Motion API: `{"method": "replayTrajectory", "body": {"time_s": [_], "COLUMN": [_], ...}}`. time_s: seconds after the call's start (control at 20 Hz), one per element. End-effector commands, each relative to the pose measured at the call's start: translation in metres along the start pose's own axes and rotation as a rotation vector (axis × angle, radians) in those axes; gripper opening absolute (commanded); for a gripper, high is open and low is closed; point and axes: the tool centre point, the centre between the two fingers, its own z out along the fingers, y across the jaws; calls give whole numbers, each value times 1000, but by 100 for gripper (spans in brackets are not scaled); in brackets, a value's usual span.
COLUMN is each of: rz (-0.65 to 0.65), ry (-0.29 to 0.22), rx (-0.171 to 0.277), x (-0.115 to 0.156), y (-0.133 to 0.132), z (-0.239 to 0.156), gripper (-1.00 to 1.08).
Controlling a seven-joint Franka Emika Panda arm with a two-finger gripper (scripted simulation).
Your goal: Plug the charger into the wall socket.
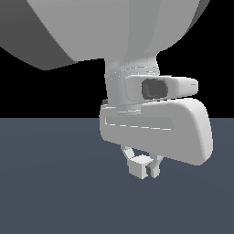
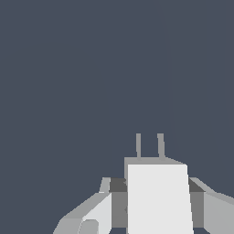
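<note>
My gripper [image 1: 145, 168] is shut on the charger [image 1: 138, 166], a small off-white cube held just under the hand, above the floor. In the wrist view the charger [image 2: 157, 199] sits between my two fingers [image 2: 118, 201], which press on its two sides. Two thin grey prongs [image 2: 138, 145] stick out of the charger's far face, pointing away from the hand. The gripper [image 2: 156, 185] shows only at its tips in the wrist view, but whole in the exterior view. The wall socket is out of view in both frames.
A flat dark blue-grey floor [image 1: 50, 183] fills the lower half of the exterior view and all of the wrist view behind the charger. The arm's large white links [image 1: 155, 128] block the upper middle of the exterior view.
</note>
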Motion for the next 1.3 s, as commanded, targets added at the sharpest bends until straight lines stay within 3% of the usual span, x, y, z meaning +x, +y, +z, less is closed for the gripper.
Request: {"method": "replayTrajectory", "body": {"time_s": [0.0,0.55,1.25], "rz": [-5,-139,-487], "ry": [0,3,7], "rx": [1,25,88], "x": [1,12,37], "y": [0,-4,-20], "z": [0,-8,-30], "gripper": [-100,-100,-100]}}
